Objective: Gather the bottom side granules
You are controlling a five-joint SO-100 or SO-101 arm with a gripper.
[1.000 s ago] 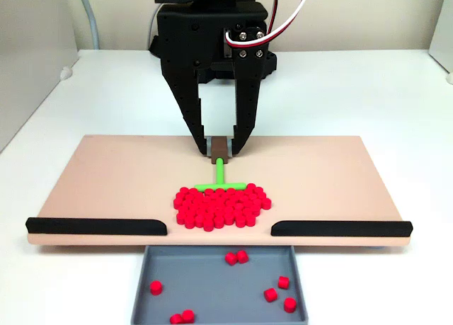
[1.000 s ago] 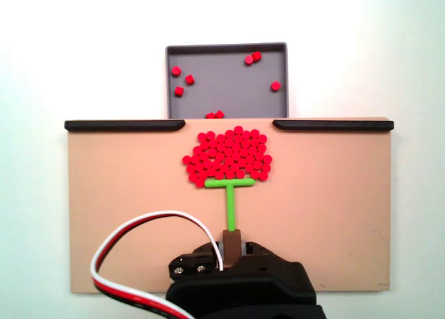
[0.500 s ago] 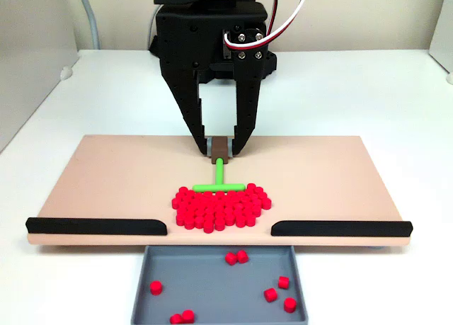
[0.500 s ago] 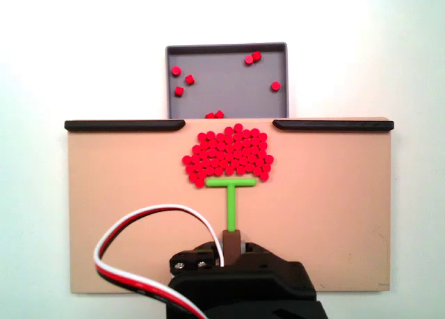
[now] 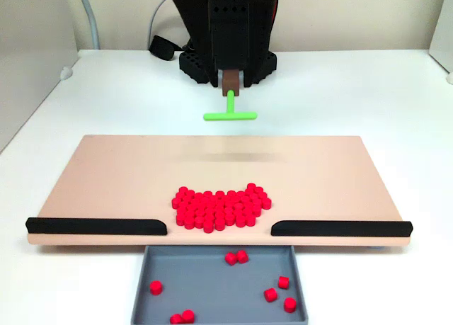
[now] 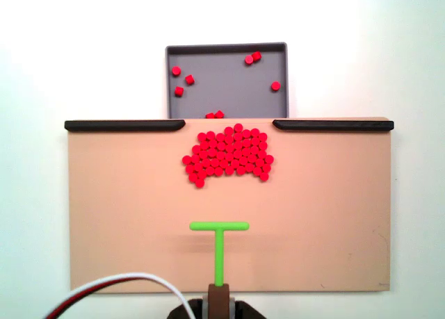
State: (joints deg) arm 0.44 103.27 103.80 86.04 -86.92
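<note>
Grey plastic tray (image 5: 145,282) sits nearest in the front-facing fixed view, with a handful of loose red pellets (image 5: 236,257) in it. Beyond it, two black strips (image 5: 96,226) edge the tan board (image 5: 106,169), leaving a gap between them. The granules (image 5: 221,208) lie massed in one dense heap just behind that gap, so the gathering looks largely done; nothing stray shows elsewhere on the board. At twelve o'clock from the heap, well apart, the green T-shaped stick (image 5: 230,114) hangs lifted above the tan board, the hand (image 5: 230,81) clamped on its brown stem, though the fingers are hard to make out.
</note>
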